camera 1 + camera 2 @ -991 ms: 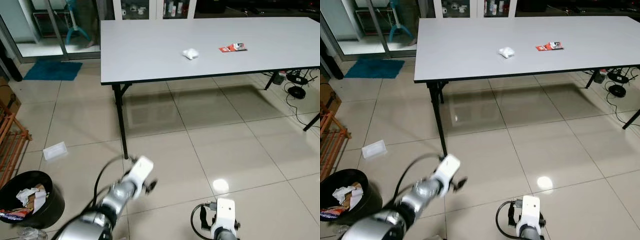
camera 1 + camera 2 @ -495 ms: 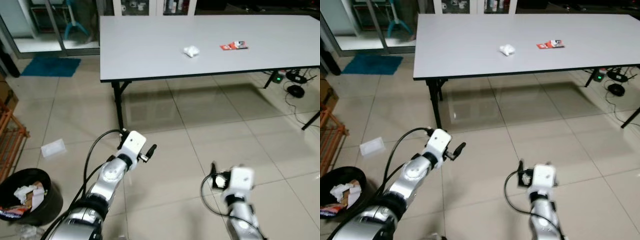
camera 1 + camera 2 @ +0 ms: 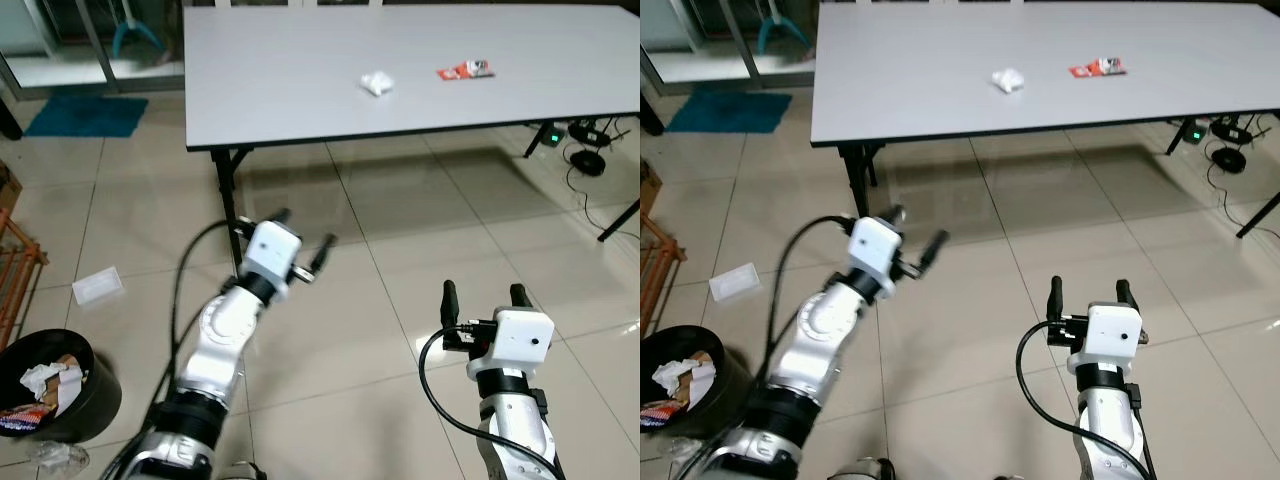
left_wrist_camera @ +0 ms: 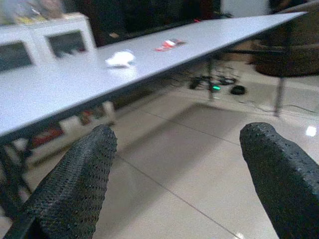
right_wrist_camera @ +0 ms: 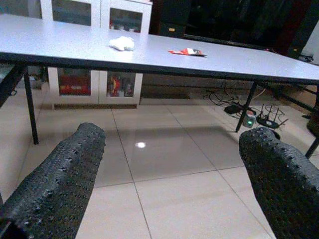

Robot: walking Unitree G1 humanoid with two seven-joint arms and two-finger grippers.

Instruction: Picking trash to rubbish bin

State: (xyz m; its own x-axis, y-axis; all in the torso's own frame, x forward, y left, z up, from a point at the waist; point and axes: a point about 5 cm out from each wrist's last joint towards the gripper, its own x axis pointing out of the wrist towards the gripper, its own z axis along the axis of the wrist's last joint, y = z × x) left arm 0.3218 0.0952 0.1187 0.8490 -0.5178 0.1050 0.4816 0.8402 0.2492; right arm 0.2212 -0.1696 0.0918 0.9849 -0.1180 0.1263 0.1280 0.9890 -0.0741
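A crumpled white paper and a red wrapper lie on the long grey table, near its middle. The black rubbish bin, with trash inside, stands on the floor at the lower left. My left gripper is open and empty, held above the tiles just short of the table's front edge. My right gripper is also open and empty, lower and further back. Both wrist views look across the floor at the table, with the paper and wrapper far beyond the fingers.
A flat white packet lies on the tiles left of the table leg. A wooden rack stands at the left edge. Cables and plugs sit under the table's right end. A blue mat lies far left.
Both arms have risen from low in the picture and now reach forward toward the table. The camera has shifted a little closer to the table.
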